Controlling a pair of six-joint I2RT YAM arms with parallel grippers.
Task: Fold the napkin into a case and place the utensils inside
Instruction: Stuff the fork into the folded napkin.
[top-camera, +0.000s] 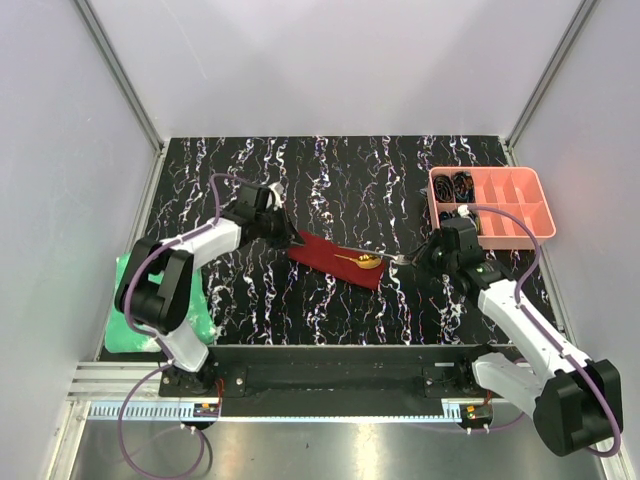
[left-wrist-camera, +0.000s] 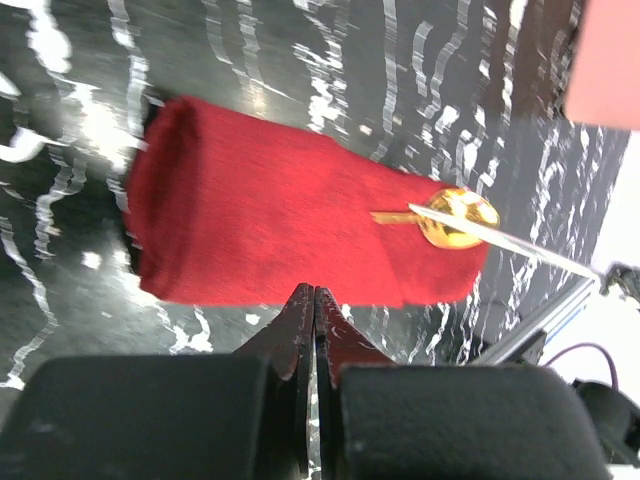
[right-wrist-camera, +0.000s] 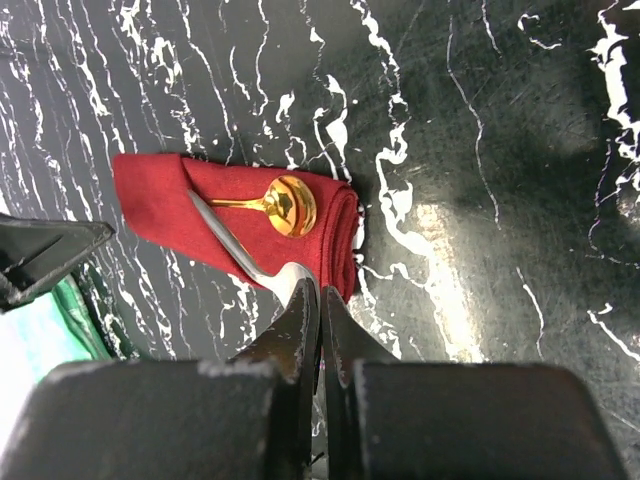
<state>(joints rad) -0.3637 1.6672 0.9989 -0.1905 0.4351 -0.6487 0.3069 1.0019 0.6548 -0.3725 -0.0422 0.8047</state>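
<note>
The dark red napkin (top-camera: 325, 257) lies mid-table, folded into a narrow layered case (left-wrist-camera: 270, 220). A gold spoon (top-camera: 368, 262) rests at its right end, bowl showing (right-wrist-camera: 290, 205) and its thin handle lying on the cloth. My right gripper (right-wrist-camera: 320, 285) is shut on the broad end of a silver-looking utensil (right-wrist-camera: 230, 245), whose slim handle slants over the case. My left gripper (left-wrist-camera: 315, 292) is shut, its tips at the cloth's edge near the left end (top-camera: 283, 232). I cannot tell whether any cloth is pinched.
A pink compartment tray (top-camera: 545, 205) with dark coiled items stands at the back right, close behind the right arm. A bright green crinkled sheet (top-camera: 125, 330) lies at the left table edge beside the left arm's base. Grey walls enclose the black marbled table.
</note>
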